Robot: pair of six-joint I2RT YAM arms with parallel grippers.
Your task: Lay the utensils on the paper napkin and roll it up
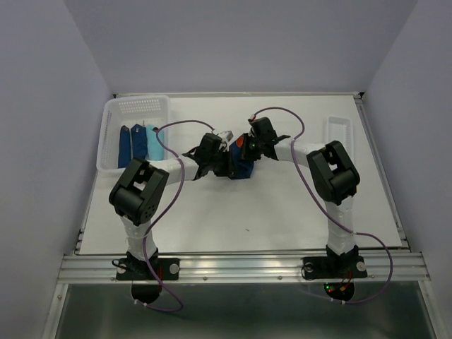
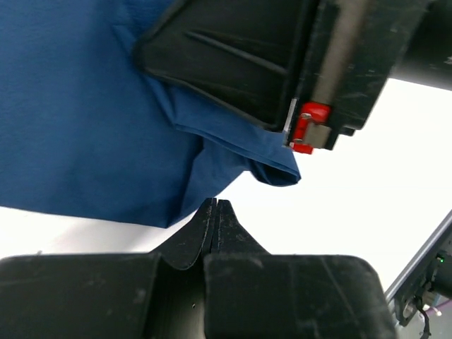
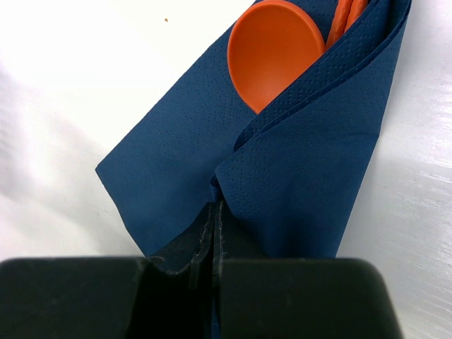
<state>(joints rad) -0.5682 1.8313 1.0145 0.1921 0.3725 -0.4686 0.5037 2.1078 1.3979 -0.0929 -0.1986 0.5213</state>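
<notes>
The dark navy paper napkin (image 1: 244,169) lies at the table's middle, partly folded over the utensils. In the right wrist view the napkin (image 3: 176,148) wraps an orange spoon (image 3: 272,53) and a second orange utensil (image 3: 347,15), whose ends stick out. My right gripper (image 3: 217,206) is shut on a folded flap of the napkin; it also shows in the top view (image 1: 245,155). My left gripper (image 2: 215,203) is shut with nothing between its tips, right at the napkin's (image 2: 85,120) near edge. The right gripper head (image 2: 282,63) presses on the napkin just beyond.
A white basket (image 1: 113,134) at the back left holds dark blue and light blue rolls (image 1: 141,143). A small white tray (image 1: 339,131) stands at the back right. Both arms meet close together over the napkin.
</notes>
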